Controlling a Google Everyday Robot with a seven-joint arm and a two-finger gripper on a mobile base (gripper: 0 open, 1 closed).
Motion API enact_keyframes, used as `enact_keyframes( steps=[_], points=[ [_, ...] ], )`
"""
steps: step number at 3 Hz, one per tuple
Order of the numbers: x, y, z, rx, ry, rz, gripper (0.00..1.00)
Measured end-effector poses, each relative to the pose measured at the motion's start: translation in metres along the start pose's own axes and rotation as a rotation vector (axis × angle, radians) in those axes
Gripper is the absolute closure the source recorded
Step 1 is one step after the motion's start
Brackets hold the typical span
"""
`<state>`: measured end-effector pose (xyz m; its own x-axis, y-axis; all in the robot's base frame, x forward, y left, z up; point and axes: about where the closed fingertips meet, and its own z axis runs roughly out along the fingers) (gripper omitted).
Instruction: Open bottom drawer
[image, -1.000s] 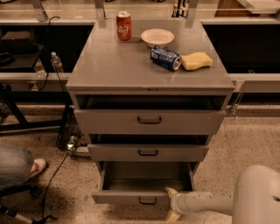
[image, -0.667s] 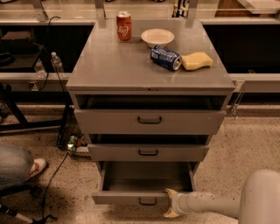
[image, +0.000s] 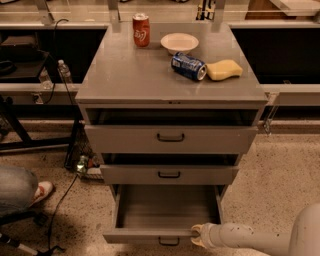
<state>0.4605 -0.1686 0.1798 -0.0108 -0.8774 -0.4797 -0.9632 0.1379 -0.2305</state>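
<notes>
The floor here is speckled terrazzo, with dark benches along the back wall and a grey metal table (image: 125, 75) with three drawers standing in the middle. On its top are an upright red can (image: 141, 30), a white bowl (image: 179, 42), a blue can (image: 188, 66) lying on its side and, just beside that, a yellow sponge (image: 224, 69). The top drawer (image: 170, 139) and the middle drawer (image: 169, 174) each stand a little ajar. The bottom drawer (image: 165, 207) is pulled well out, its plain grey inside showing. The end effector (image: 196, 236) comes in low from the right on a pale arm (image: 250, 237) and sits against the top edge of that drawer's front panel, right of the dark loop handle. It is closed on the panel. A sneakered foot (image: 42, 191) rests on the floor at the left.
</notes>
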Motion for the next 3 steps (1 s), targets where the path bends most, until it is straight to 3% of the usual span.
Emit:
enact_keyframes(
  steps=[1, 2, 3],
  points=[
    [-0.002, -0.001, -0.003, 0.0, 0.0, 0.0, 1.0],
    [0.011, 0.008, -0.018, 0.041, -0.006, 0.038, 1.0],
    [0.011, 0.008, -0.018, 0.041, -0.006, 0.038, 1.0]
  ],
)
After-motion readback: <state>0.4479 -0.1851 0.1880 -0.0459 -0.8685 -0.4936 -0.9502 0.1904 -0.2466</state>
